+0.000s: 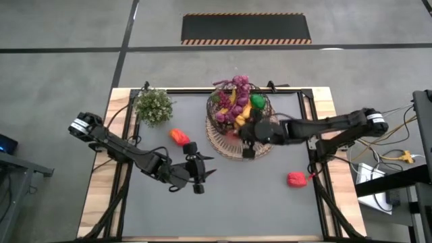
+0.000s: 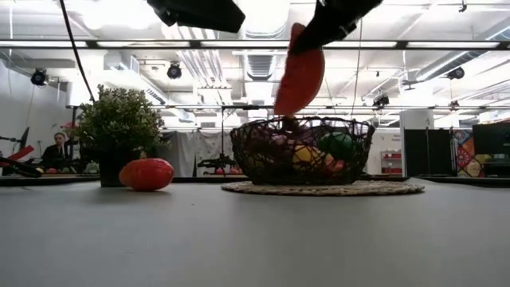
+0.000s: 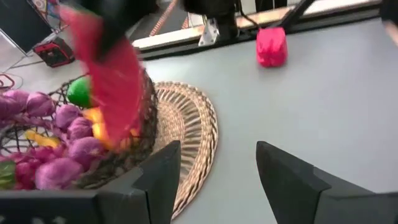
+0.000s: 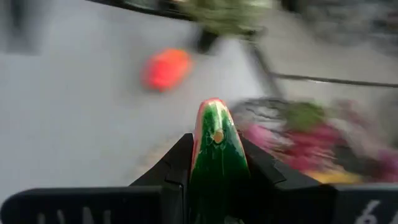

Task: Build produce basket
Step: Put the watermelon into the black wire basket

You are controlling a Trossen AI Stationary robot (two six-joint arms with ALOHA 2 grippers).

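Observation:
The dark wire basket (image 1: 239, 111) stands on a round woven mat (image 1: 219, 145) at the table's far middle, with purple grapes (image 3: 59, 155), a green lime (image 2: 339, 143) and yellow pieces inside. My right gripper (image 1: 251, 138) is above the basket's near side, shut on a watermelon slice (image 2: 301, 76). My left gripper (image 3: 214, 174) hangs open and empty left of the mat, over bare table. One orange-red pepper (image 1: 179, 137) lies left of the mat. A red pepper (image 1: 295, 179) lies near the right edge. My right gripper pinches the watermelon slice between its two fingers, one on each flat side, at the green rind (image 4: 217, 155). The fingers come from the right, slanting down. The slice hangs below them, red flesh (image 2: 299, 88) downward, lifted clear just above the basket's rim.
A bushy green plant (image 1: 154, 106) in a dark pot stands at the far left, behind the orange-red pepper. A black frame rail (image 1: 202, 90) runs along the table's far and side edges. Open grey tabletop (image 1: 236, 202) fills the near half.

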